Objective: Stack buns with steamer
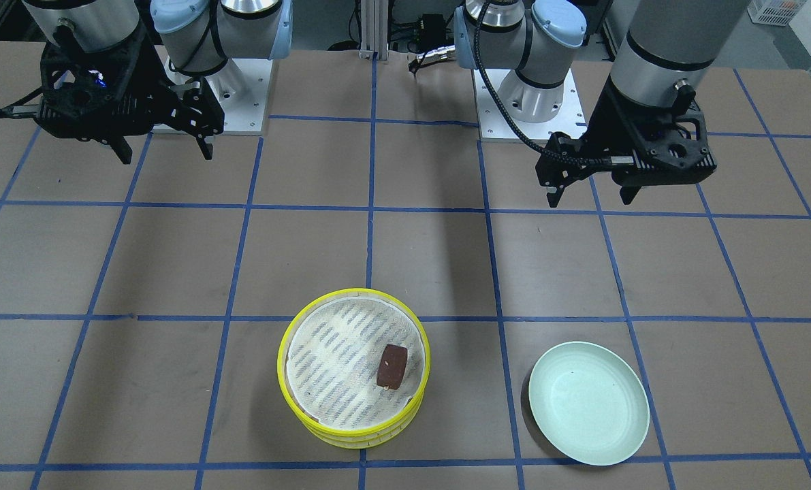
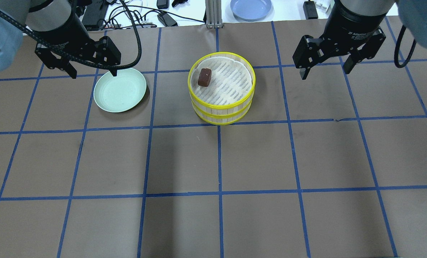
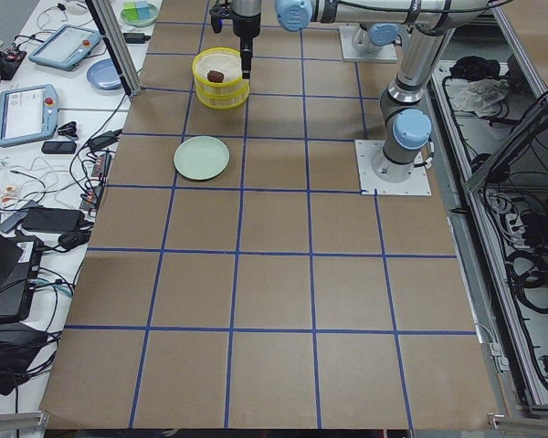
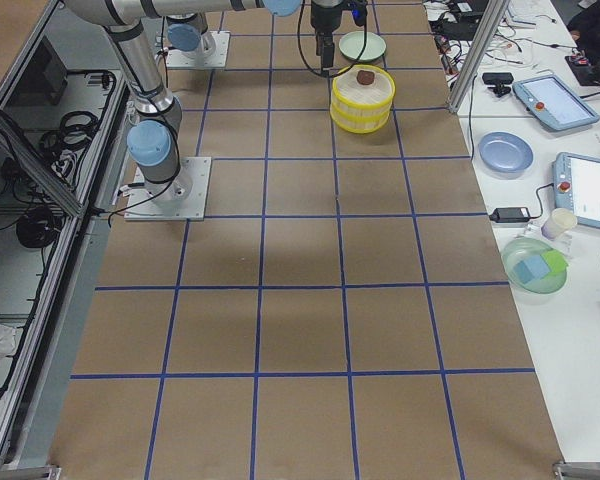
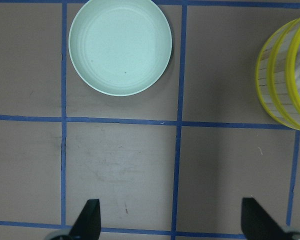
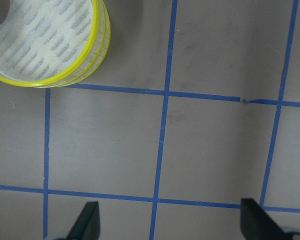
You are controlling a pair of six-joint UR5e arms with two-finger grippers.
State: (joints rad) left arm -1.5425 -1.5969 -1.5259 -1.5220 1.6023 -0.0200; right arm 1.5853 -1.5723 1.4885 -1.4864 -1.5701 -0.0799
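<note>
Left gripper (image 2: 93,73): jaws apart, raised, near plate (image 2: 120,91). Right gripper (image 2: 324,73): jaws apart, raised over table (image 2: 213,161). Steamer (image 2: 220,109): two tiers stacked between grippers. Brown bun (image 2: 204,77) in top tier, beside rim.

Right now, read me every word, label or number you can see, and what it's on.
"2F Adaptive": body of the right pincer, overhead view; the line below it is too small to read.
"Gripper": body of the left pincer, faint.
The tablet screens on the side benches: too small to read.
No text on the steamer, bun or plate.
</note>
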